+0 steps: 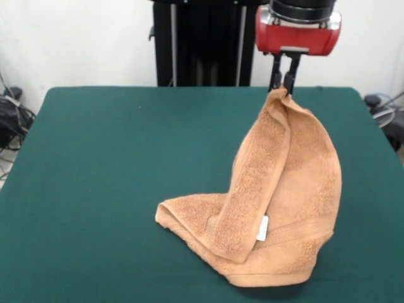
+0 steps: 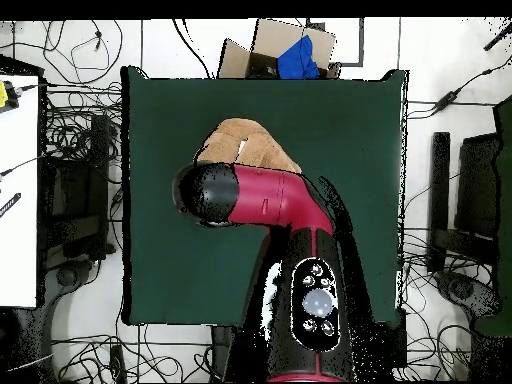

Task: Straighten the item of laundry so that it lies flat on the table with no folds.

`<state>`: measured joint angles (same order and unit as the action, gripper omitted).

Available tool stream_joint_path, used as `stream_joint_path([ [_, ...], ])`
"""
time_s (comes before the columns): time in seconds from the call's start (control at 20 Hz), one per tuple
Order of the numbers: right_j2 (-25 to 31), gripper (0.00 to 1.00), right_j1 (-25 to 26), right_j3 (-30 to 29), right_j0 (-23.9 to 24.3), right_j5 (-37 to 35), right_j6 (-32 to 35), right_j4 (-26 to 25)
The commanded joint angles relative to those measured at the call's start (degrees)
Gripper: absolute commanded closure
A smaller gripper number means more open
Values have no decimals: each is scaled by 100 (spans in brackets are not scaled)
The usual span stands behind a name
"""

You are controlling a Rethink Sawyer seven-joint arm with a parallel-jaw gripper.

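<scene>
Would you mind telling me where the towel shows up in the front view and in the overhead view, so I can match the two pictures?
Front view: the towel sits right of centre, one corner lifted by the gripper, the rest resting on the table.
Overhead view: the towel lies above centre, partly hidden under the arm.
Shared landmark: the green table top.

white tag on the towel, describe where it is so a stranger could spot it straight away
On the green table, find the tan towel hanging from the shut tool. Follow its front fold down: the small white tag sits near that fold's lower edge, the only white patch on it.
</scene>
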<state>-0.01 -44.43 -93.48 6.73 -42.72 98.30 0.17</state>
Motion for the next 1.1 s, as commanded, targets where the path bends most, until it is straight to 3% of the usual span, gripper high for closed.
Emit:
stream_joint_path([
  [0.05,-208,100,-17,-937,-168,255,1653,353],
  [1.1,-387,100,135,-1089,-439,838,1646,429],
])
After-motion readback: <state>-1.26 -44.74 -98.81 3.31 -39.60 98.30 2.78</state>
